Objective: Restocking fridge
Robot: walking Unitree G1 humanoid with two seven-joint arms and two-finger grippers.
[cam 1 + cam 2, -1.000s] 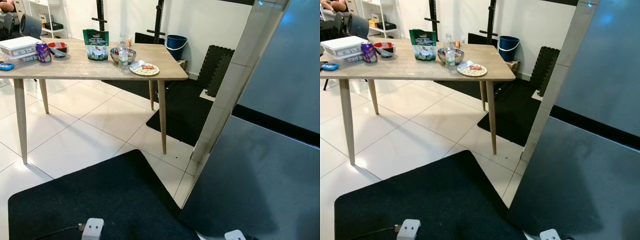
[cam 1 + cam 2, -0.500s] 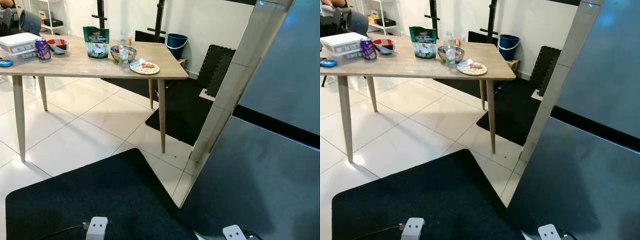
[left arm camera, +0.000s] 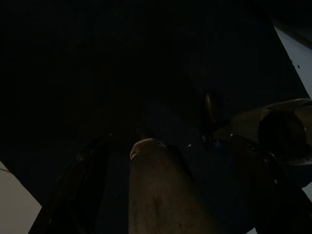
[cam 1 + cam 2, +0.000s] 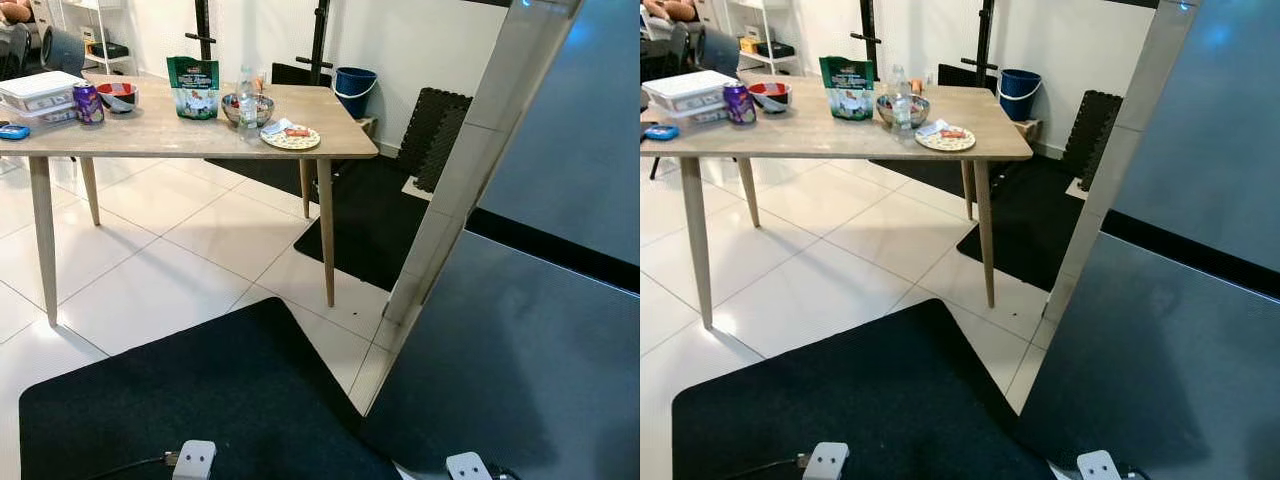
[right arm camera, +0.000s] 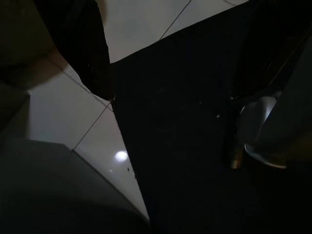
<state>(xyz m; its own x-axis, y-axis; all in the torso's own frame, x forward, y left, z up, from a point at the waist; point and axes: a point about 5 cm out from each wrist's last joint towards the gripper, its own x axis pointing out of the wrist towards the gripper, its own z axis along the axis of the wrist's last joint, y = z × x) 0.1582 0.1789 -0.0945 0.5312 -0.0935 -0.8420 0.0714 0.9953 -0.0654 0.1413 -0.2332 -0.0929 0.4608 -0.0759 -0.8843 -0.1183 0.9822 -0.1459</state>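
Both eye views are bright, evenly lit and sharp, with soft sheen on the white floor tiles and a pale blue glare at the upper right on the grey fridge door. The left wrist view is nearly black; the right wrist view is dim, with one small bright reflection on a tile.

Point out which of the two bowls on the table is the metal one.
The metal bowl is the shiny one behind the clear water bottle, beside the patterned plate. The other bowl is red, by the purple can.

Fridge at right; surface ahead-left carrying pouch, bowl, plate; mat underfoot.
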